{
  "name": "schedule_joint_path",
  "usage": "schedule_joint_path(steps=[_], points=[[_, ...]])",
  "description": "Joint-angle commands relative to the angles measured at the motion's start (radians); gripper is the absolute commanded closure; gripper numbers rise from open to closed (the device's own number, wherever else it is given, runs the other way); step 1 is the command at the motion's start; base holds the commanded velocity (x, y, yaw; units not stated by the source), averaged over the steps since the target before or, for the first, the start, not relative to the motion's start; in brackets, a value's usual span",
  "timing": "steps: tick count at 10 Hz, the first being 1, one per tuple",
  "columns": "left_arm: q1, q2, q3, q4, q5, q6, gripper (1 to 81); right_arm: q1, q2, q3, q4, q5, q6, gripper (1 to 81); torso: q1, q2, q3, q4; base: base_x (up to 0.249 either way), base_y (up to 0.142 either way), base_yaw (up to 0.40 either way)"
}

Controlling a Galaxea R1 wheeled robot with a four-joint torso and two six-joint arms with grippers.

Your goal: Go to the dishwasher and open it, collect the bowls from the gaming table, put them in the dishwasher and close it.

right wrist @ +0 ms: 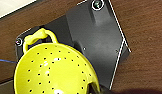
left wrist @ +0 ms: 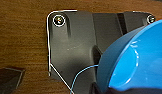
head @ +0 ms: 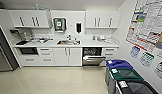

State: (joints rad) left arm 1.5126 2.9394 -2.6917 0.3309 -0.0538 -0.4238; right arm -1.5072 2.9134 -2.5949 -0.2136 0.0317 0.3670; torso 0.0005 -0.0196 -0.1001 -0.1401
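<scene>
The dishwasher [head: 93,56] is built into the white cabinets under the counter, ahead and a little right of centre. Its grey door [head: 93,60] with a bar handle hangs partly open, and the dark racks [head: 92,51] show above it. In the left wrist view a bright blue bowl [left wrist: 137,62] is close and large, with my left gripper [left wrist: 114,89] shut on its rim. In the right wrist view my right gripper [right wrist: 97,88] is shut on the edge of a yellow perforated bowl [right wrist: 54,72] that has a loop handle. The dark bowl and the gaming table are out of view.
Three bins stand along the right wall: blue lid [head: 118,64], green lid [head: 125,73], black [head: 138,87]. A steel fridge [head: 3,55] is at the left. The sink [head: 68,42] sits mid-counter. Pale floor [head: 54,80] stretches from me to the cabinets.
</scene>
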Motion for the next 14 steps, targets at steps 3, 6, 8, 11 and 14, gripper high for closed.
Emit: schedule_joint_path(steps=[3,6,8,11,14], points=[[-0.033,-0.006,-0.002,-0.003,0.046,-0.003,81.1,0.035,-0.007,0.000,-0.006,-0.049,0.000,81.1,0.000,0.000,0.000,0.000,0.145,0.000,0.000],[-0.033,-0.009,-0.002,-0.006,0.032,-0.004,81.1,0.038,-0.007,0.000,-0.004,-0.049,0.000,81.1,0.000,0.000,0.000,0.000,0.145,0.000,0.000],[-0.033,-0.008,-0.002,-0.006,0.031,-0.004,81.1,0.041,-0.007,0.000,-0.006,-0.052,0.000,81.1,0.000,0.000,0.000,0.000,0.142,0.000,0.000],[-0.033,-0.002,-0.002,0.000,0.023,-0.003,81.1,0.038,-0.006,-0.011,-0.004,-0.052,0.000,81.1,0.000,0.000,0.000,0.000,0.141,0.000,0.000],[-0.031,-0.005,-0.002,-0.001,0.025,-0.003,81.1,0.044,0.000,-0.017,-0.006,-0.053,0.000,81.1,0.000,0.000,0.000,0.000,0.140,0.000,0.000]])
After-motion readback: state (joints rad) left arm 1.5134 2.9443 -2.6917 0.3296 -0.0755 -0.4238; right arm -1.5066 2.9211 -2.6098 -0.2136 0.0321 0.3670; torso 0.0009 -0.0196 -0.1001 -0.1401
